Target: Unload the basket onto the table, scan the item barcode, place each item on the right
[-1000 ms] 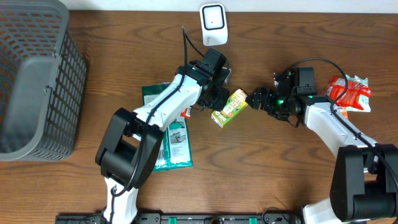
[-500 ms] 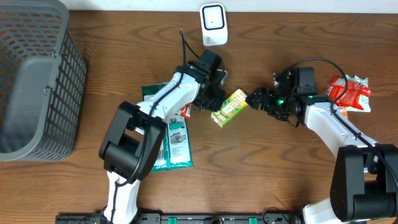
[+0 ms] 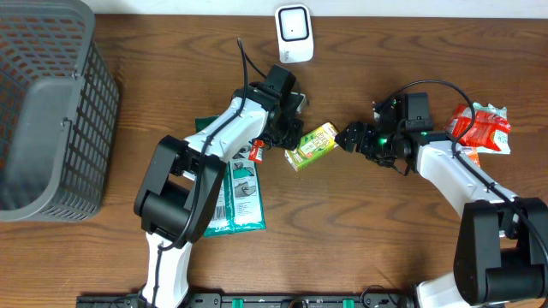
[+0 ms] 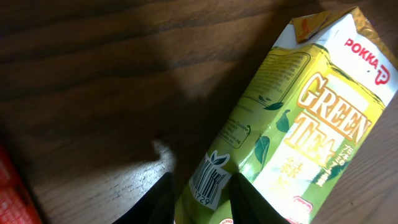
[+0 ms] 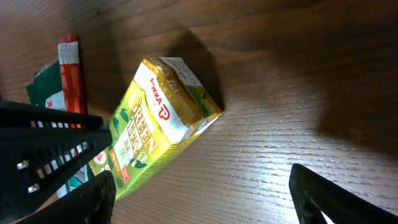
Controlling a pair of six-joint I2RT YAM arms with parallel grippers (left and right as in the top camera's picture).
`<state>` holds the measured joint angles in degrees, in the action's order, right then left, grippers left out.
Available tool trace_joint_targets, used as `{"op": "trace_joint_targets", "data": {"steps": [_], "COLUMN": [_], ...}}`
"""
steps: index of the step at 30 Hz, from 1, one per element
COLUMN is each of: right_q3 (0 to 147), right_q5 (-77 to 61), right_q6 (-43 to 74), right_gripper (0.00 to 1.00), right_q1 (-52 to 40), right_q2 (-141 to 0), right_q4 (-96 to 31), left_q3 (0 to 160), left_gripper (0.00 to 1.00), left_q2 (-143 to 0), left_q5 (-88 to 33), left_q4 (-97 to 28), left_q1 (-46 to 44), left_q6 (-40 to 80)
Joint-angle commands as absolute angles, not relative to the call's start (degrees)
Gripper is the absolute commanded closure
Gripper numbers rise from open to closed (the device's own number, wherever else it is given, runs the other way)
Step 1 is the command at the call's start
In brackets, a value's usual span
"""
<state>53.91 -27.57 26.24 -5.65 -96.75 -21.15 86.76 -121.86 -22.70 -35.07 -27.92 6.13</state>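
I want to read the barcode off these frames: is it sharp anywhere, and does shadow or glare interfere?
Left wrist view: the barcode on the green tea carton is sharp and glare-free, with dark shadow on the table beside it. Right wrist view: crisp print but no barcode showing, mild glare on the table. Overhead: evenly lit, bars too small to see.

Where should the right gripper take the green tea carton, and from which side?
Probably the free top end of the green tea carton, across its flat sides, coming from where the right gripper sits. The left gripper straddles the barcode end, which should stay uncovered.
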Motion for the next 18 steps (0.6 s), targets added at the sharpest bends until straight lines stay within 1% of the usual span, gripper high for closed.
{"op": "trace_joint_targets", "data": {"steps": [1,7,13,18], "right_q3": [53.52,53.52,53.45,51.33], "right_q5": [-28.38,-28.62,-27.29,-24.05], "right_q6": [25.21,26.3,27.9,36.77], "right_gripper": [0.15,0.15,0.15,0.14], "right_q1": [-6.11,-6.24,-9.15,-13.41], "right_q2": [-96.68,-96.68,-96.68,-96.68], "right_q4": [-21.1,-21.74,-23.29,-21.76], "left_q3": [85.21,85.21,85.19,85.19], "left_gripper": [0.69,0.69,0.69,0.69], "left_q2": [-126.5,-126.5,-126.69,-127.13], "left_q5": [-19.66,-18.61,-18.59,-18.57], "left_q4": [-35.24,-35.51,-35.81,-35.59], "left_q1": [-27.51,-25.87,-24.69,-24.64], "left_q6": [5.61,7.94,8.23,8.21]}}
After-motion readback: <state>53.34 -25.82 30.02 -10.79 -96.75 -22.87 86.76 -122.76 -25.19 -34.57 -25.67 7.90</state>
